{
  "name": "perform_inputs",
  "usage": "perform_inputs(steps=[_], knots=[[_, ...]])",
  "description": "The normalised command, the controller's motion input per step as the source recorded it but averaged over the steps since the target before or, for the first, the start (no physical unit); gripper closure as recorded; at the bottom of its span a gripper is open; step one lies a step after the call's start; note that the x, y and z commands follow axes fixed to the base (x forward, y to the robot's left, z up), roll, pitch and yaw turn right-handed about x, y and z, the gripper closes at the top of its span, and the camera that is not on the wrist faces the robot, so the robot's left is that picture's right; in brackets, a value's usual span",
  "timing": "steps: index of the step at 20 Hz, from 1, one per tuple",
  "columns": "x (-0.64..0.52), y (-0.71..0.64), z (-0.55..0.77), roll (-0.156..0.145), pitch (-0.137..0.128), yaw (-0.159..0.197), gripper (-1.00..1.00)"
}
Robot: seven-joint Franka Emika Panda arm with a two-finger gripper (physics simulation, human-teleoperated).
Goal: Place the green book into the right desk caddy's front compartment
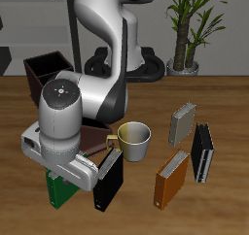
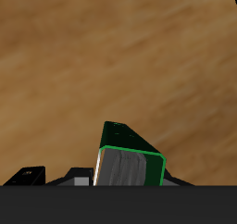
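Worktop (image 1: 229,103): brown wood-grain surface, evenly lit, bare boards filling most of the wrist view.

Room: grey wall behind, a potted plant (image 1: 192,25) standing past the back edge of the worktop.

Gripper (image 1: 60,179): low over the worktop near its front edge, closed on the green book (image 1: 58,191); the book hung upright beneath the white hand. In the wrist view the green book (image 2: 130,163) showed its pale page edges framed in green, held close against the gripper body.

Right desk caddy (image 1: 46,72): dark-brown open box near the back edge, partly hidden by the arm, its sloped front close to the book.

Other items: black book (image 1: 108,184) just beside the gripper; pale mug (image 1: 132,140); orange-brown book (image 1: 171,178); grey book (image 1: 182,123); black-and-white book (image 1: 202,151).
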Motion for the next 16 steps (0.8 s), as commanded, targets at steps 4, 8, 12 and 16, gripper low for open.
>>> perform_inputs(steps=[4,8,12,16], knots=[[-0.19,-0.16,0.41,-0.011,-0.052,0.022,1.0],[-0.21,-0.11,0.5,-0.017,-0.063,0.048,1.0],[-0.28,-0.09,0.64,-0.006,-0.08,0.023,1.0],[-0.44,-0.17,0.82,-0.028,-0.102,0.065,1.0]])
